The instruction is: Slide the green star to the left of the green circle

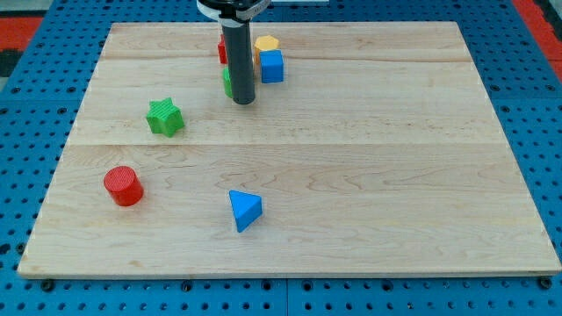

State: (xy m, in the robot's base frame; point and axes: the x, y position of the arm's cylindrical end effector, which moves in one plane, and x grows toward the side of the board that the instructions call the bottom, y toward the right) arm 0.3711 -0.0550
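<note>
A: No claw here, nothing held; my tip (243,101) touches the green circle (227,82).
B: Risk: it nudges the circle. The green star (164,117) sits apart, down-left on the bench (369,175).

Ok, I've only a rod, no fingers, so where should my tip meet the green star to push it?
Probably its lower side, coming from the view's bottom: the green star lies flat, below and left of the green circle, which my rod half hides, my tip beside it. Aim between two points to avoid spin.
</note>
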